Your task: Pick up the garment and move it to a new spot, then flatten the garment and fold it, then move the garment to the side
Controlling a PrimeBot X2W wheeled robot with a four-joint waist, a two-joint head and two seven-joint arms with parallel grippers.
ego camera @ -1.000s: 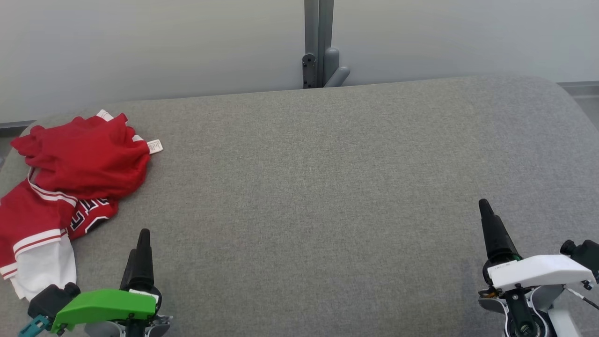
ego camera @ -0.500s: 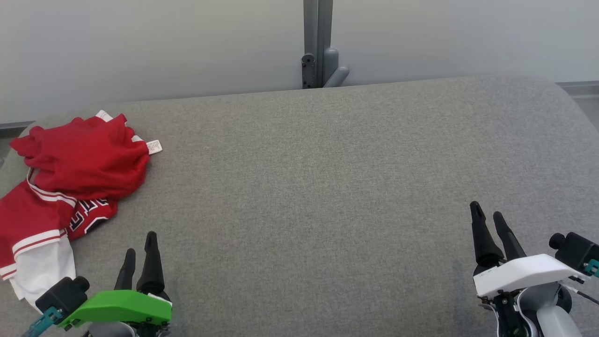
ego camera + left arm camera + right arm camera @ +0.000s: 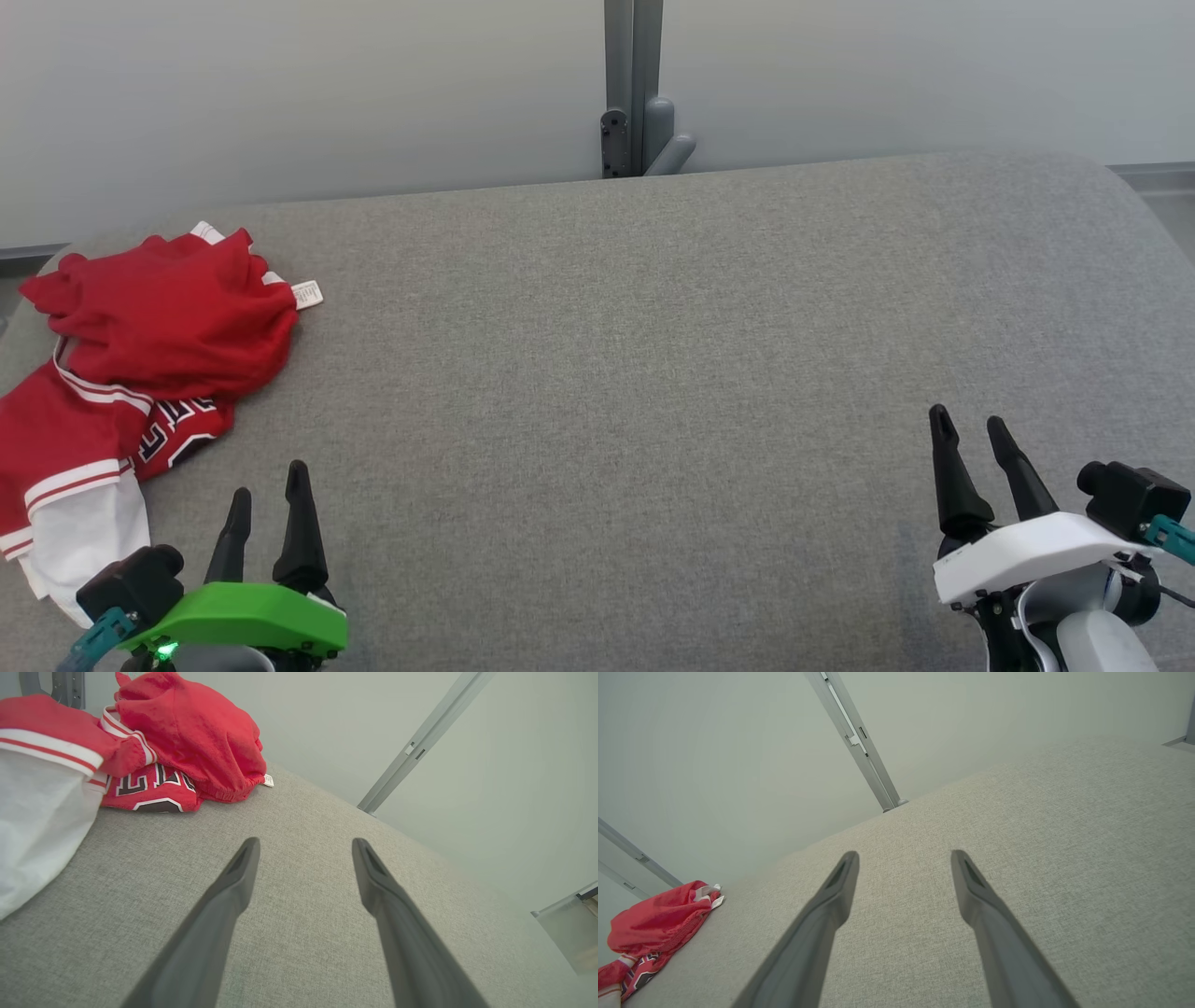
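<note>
Garment (image 3: 140, 345), red and white, lies crumpled at the far left edge of the grey desk (image 3: 653, 373). Left gripper (image 3: 269, 479) and right gripper (image 3: 965, 416) sit at the near corners, fingers spread apart, both empty.

Head camera overlooks the grey surface (image 3: 653, 373); both wrist cameras skim it low, sharing the garment (image 3: 159, 327).

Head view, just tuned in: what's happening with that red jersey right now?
Nothing is being handled. The red jersey lies crumpled at the left edge of the grey padded surface, untouched. The left gripper hovers open beside it, nearer the robot, apart from the cloth. The right gripper is open too, far off over the surface's right side. The pick-up has not yet begun.
</note>
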